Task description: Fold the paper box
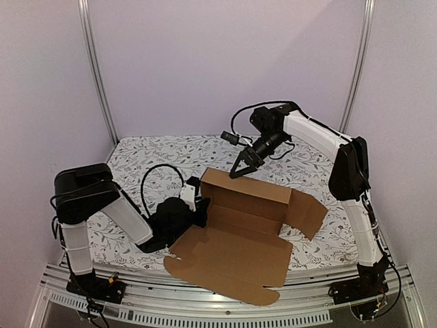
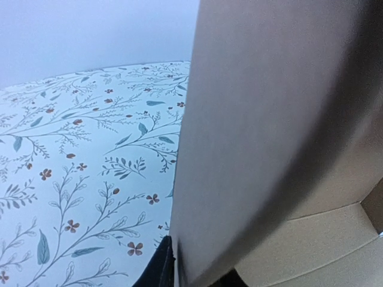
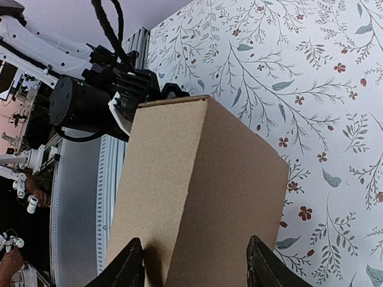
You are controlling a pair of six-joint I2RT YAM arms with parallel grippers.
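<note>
The paper box (image 1: 242,225) is a plain brown cardboard sheet, partly folded, in the middle of the table. Its back wall (image 1: 249,186) stands upright, its right flap (image 1: 306,213) is splayed out, and its big lid panel (image 1: 232,263) lies flat over the near edge. My left gripper (image 1: 198,205) is at the box's left side wall, with one finger (image 2: 160,270) on each face of that wall (image 2: 269,137), slightly open and opening. My right gripper (image 1: 241,168) is open, its fingertips (image 3: 128,263) straddling the top edge of the back wall (image 3: 197,179).
The table has a floral cloth (image 1: 157,154). A metal rail (image 1: 205,307) runs along the near edge, and two frame uprights (image 1: 99,75) stand at the back. The left arm's cable loop (image 1: 160,174) lies left of the box. A person's hand (image 3: 36,197) shows beyond the rail.
</note>
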